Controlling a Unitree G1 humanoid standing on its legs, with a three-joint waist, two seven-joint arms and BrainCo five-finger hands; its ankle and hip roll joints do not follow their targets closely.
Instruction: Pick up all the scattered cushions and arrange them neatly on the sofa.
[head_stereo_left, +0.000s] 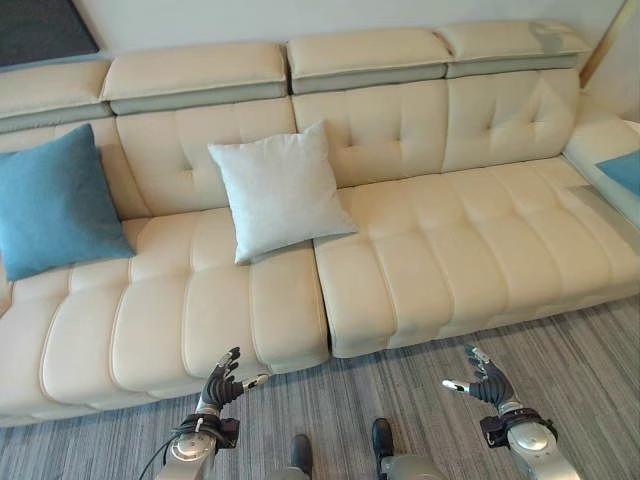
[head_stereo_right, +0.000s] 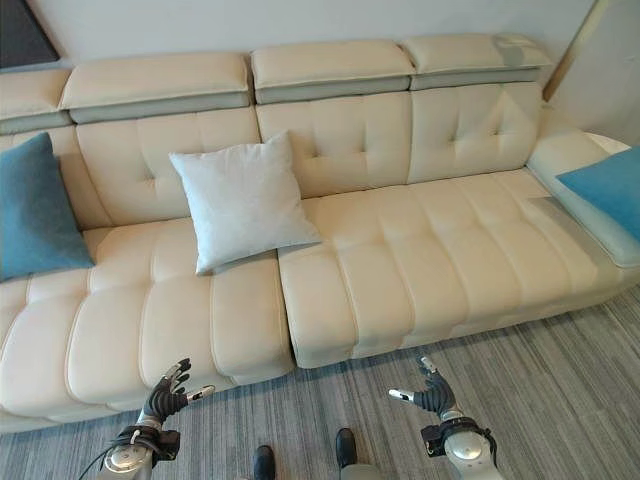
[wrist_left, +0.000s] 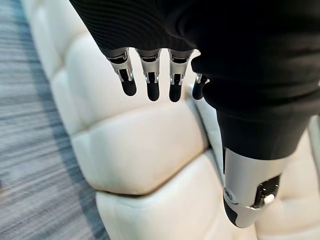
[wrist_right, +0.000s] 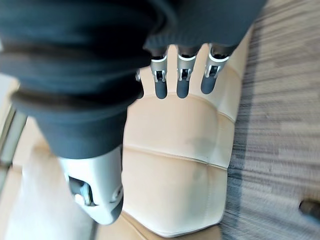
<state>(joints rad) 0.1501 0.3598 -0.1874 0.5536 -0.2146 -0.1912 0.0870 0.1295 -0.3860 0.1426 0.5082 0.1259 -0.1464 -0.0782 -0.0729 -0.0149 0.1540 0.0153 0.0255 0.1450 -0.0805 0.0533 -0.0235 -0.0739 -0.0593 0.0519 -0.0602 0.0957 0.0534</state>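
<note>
Pale grey square cushion (head_stereo_left: 278, 190), two teal cushions (head_stereo_left: 50, 203) (head_stereo_right: 610, 186) on cream leather sofa (head_stereo_left: 450, 250); carpet (head_stereo_left: 400, 400) shows none. Left hand (head_stereo_left: 222, 380), right hand (head_stereo_left: 487, 380) open, empty. Task seems nearly finished.

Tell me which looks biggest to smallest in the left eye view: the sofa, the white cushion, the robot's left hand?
1. The sofa, by far.
2. The white cushion, leaning on the backrest.
3. The left hand, though it's closest to the camera.

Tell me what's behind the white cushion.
The white cushion leans on the sofa's tufted backrest, base on the seat. The backrest patch directly behind it is covered.
</note>
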